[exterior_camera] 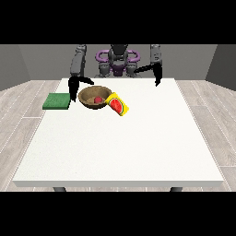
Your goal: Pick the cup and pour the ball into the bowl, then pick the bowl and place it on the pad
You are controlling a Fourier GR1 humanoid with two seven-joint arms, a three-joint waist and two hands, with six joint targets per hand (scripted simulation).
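A brown bowl [95, 97] stands on the white table toward the back left, with a red ball [98, 99] inside it. A yellow cup [117, 105] with a red inside lies tipped on its side against the bowl's right rim. A green pad [56, 101] lies flat to the left of the bowl. The hand at the view's left [73, 90] hangs between the pad and the bowl, close to the bowl's left rim, holding nothing that I can see. The hand at the view's right [158, 79] hovers at the table's back edge, far from everything.
The table [120, 147] stretches wide and white toward the camera. The robot's torso [118, 62] stands behind the back edge. Wooden floor surrounds the table.
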